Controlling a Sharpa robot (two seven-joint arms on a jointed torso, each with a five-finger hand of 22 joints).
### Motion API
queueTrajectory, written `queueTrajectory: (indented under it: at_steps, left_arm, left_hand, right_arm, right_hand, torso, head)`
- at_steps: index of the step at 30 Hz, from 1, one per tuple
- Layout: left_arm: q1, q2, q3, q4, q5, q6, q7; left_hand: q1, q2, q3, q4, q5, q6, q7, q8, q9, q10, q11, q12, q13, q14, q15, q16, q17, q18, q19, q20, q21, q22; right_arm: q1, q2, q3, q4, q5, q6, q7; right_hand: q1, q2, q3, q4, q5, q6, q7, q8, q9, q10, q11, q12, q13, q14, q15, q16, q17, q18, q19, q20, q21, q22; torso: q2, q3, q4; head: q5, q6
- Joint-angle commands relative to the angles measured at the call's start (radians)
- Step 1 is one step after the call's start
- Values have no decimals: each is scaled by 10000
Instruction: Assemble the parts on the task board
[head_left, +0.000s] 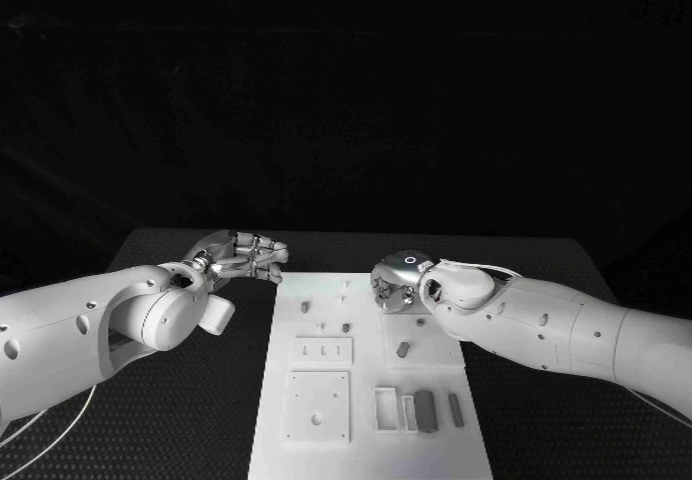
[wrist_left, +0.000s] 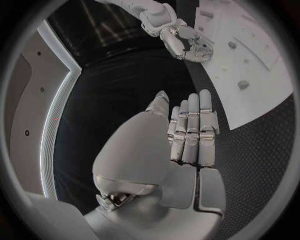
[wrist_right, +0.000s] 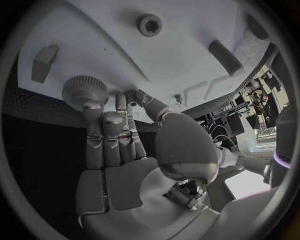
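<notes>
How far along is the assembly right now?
Early, by the look of it. Nothing looks clearly assembled: grey parts lie loose on the task board. The right hand grips a round knurled part over the board's far end. The left hand hovers off the board, holding nothing.

Dim, dark bkgd; task board (head_left: 368, 400) bright under overhead light; wrist views fisheye-bent at edges.

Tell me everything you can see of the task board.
The task board is a long white plate, smooth and matte like plastic, lying flat on the black table and running away from the robot. Raised square panels, small trays with grey bars beside them and scattered small grey parts sit on it. The right hand is at its far right edge; the left hand stays off its far left corner.
</notes>
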Motion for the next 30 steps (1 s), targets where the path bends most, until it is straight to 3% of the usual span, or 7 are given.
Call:
queueTrajectory:
  at_steps: [1,10,16,30]
  left_arm:
    - [34,-13,10,46,-27,130,57]
    - [37,-18,10,47,-27,119,56]
    - [44,12,10,29,-28,130,62]
    - [54,150,10,-37,-28,155,57]
  left_hand:
    - [-95,-9,60,-24,-43,-2,80,-65,-16,30,68,-62,-9,56,-15,-60,18,163,-30,-69,-33,10]
    - [-95,-13,64,-25,-43,0,80,-66,-16,33,68,-66,-9,57,-15,-67,27,163,-31,-69,-34,13]
    - [-96,-15,67,-25,-43,1,79,-66,-17,35,68,-69,-8,57,-15,-71,33,162,-32,-69,-36,14]
    - [-100,-17,73,-24,-43,2,80,-69,-18,37,68,-76,-8,57,-15,-81,46,161,-33,-69,-38,18]
  right_arm:
    - [-15,-31,-10,128,-272,-401,-232]
    - [141,-15,116,480,-474,-883,-851]
    - [149,203,166,450,-474,-870,-895]
    - [157,1037,186,-121,-733,-993,-1220]
  right_hand:
    - [106,105,60,8,43,167,-85,26,258,218,-150,40,40,-188,-258,59,-18,1231,-6,-35,68,228]
    - [109,64,68,8,42,246,-113,35,299,282,-184,63,132,-187,-291,87,-31,1231,3,-31,109,230]
    - [106,48,70,9,42,269,-120,35,309,300,-193,68,158,-188,-301,95,-35,1231,6,-29,122,229]
    - [102,46,73,10,43,274,-121,30,313,302,-196,67,173,-189,-305,100,-37,1231,7,-26,128,229]
  torso:
    - [19,-8,-3]
    - [38,-14,19]
    - [51,-12,19]
    - [70,-8,28]
  head:
    - [2,46]
    - [11,46]
    - [24,47]
    - [81,88]
